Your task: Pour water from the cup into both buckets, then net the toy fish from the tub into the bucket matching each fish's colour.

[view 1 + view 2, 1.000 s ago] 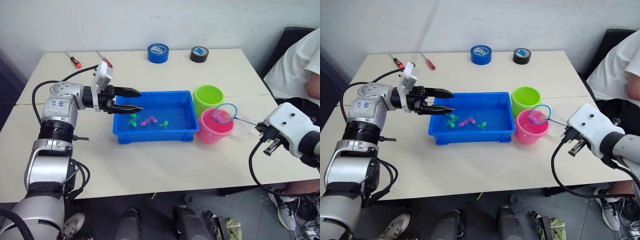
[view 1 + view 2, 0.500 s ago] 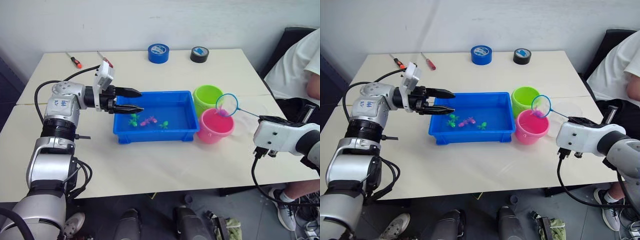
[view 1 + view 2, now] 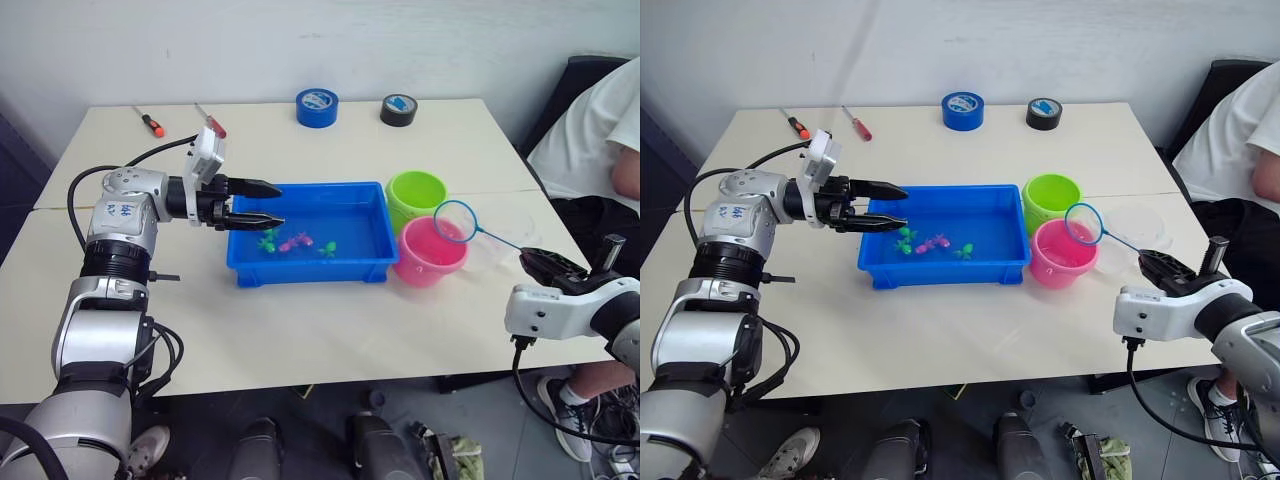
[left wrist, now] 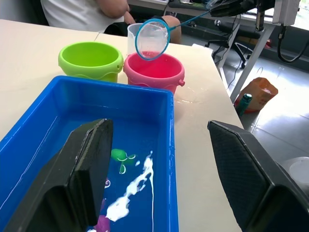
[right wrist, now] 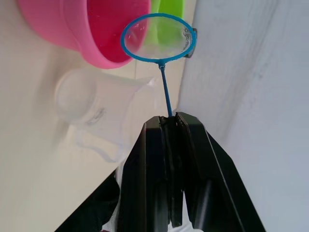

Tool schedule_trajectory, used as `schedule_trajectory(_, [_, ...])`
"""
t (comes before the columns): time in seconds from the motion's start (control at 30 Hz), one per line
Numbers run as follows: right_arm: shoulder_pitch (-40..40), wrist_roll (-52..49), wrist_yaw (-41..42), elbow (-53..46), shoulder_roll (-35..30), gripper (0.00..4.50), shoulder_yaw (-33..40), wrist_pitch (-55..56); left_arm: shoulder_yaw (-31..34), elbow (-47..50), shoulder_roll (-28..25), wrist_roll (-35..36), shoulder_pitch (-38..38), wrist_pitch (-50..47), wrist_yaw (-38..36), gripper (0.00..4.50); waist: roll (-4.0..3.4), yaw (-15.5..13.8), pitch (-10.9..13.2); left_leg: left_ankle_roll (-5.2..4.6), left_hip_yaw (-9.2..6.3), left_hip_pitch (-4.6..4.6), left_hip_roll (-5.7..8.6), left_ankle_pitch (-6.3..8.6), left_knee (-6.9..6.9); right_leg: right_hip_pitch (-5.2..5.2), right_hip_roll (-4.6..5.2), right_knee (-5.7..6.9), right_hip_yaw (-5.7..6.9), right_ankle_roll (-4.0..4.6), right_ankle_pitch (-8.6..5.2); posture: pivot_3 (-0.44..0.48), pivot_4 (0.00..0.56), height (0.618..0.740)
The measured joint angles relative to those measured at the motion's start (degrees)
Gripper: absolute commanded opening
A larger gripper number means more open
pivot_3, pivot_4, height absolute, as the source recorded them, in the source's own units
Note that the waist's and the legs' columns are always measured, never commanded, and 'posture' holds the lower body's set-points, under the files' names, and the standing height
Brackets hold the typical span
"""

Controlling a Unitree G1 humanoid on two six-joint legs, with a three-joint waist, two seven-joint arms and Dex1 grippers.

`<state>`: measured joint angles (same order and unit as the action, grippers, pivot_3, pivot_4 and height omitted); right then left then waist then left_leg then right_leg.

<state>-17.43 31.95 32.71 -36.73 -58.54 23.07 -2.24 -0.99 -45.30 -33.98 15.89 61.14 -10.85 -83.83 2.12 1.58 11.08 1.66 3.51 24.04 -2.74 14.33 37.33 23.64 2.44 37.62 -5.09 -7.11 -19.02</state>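
Left eye view: right tool (image 3: 532, 260) grips net (image 3: 455, 221) above pink bucket (image 3: 430, 252); left tool (image 3: 270, 203) open.

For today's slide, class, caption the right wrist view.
Right hand shut on the net, held above the pink bucket.

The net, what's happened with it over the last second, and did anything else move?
The right gripper, shut on the net's handle, has swung round, turning the net above the pink bucket. The left gripper stays open over the tub; the fish, green bucket and cup haven't moved.
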Motion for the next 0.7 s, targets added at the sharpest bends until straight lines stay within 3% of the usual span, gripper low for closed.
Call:
schedule_trajectory(0.23, [1.81, -1.03, 1.67, 0.07, 3.74, 0.0, 0.4, 0.69, 0.06, 0.88, -0.01, 0.0, -0.53, -0.17, 0.22, 3.46, 0.0, 0.12, 0.0, 0.01, 0.01, -0.06, 0.0, 0.0, 0.03, -0.04, 0.0, 0.08, -0.02, -0.01, 0.01, 0.0, 0.15, 0.734])
schedule_trajectory(0.43, [27.92, -17.32, 9.08, -1.61, 5.4, 0.0, -2.73, -16.91, 3.66, 1.61, -4.38, 0.17, -1.94, -0.9, 4.23, 3.46, 0.04, 1.39, 0.02, 0.16, 0.01, -0.68, -0.07, -0.1, -0.24, -0.4, -0.04, 0.26, -0.04, 0.04, -0.01, 0.0, 0.15, 0.734])
schedule_trajectory(0.7, [45.77, -27.77, 14.26, 3.27, 11.81, 0.0, -21.41, -38.78, 7.23, 5.03, -11.11, 0.34, -10.9, -3.03, 6.76, 3.46, 0.04, 1.61, 0.02, 0.13, 0.1, -0.67, -0.09, -0.05, -0.2, -0.36, 0.09, 0.31, -0.03, 0.14, -0.07, 0.0, 0.15, 0.734])
